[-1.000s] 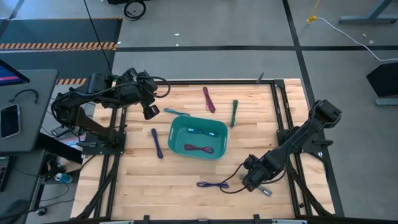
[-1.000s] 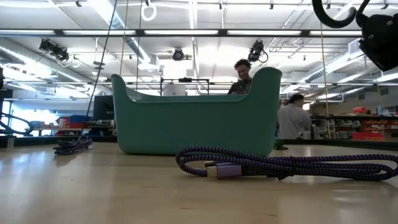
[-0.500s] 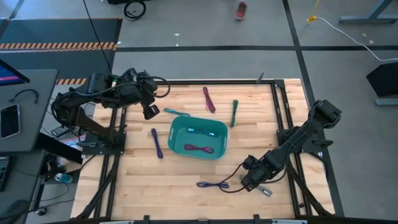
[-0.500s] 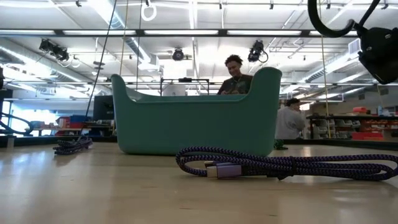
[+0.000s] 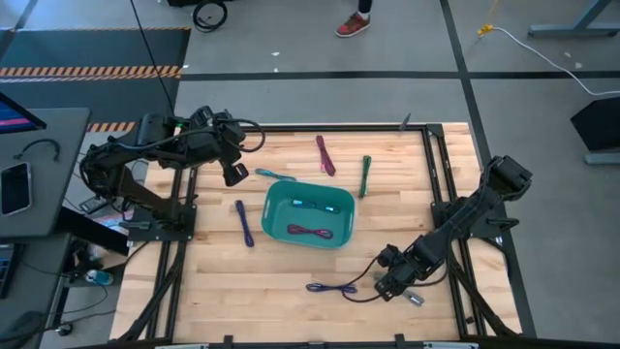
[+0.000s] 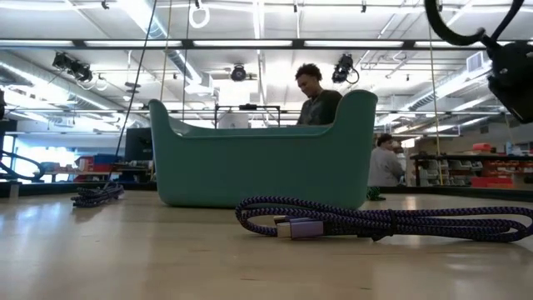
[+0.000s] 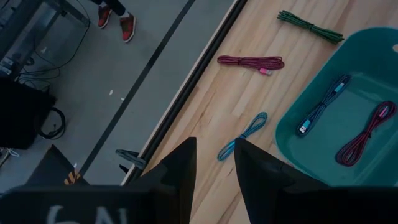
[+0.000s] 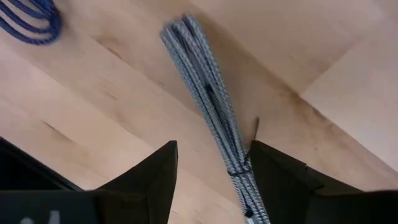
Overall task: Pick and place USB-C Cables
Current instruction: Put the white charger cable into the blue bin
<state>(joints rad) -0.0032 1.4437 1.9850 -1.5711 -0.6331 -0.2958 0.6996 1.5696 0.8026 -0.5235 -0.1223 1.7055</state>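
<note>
The right gripper (image 5: 397, 288) is held low over the wooden table (image 5: 223, 291), well clear of the teal bin (image 5: 342, 219) toward the near right corner. Its fingers (image 8: 155, 177) are parted astride a grey cable (image 8: 210, 134), which lies flat and ungripped. A purple cable (image 5: 331, 288) lies just beside it. Two cables are seen inside the bin. The left gripper (image 5: 235, 174) is parked beyond the bin's far left corner, fingers slightly apart, above a teal cable (image 7: 244, 135).

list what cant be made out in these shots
- Bin contents: the low view's near wall hides them.
- Grey cable: cut off by the right wrist view's edge; from above, the right pincer covers most of it.
- Purple cable: only a loop shows at the right wrist view's corner.
- Person: only a shoe and lower leg show in the high view.
</note>
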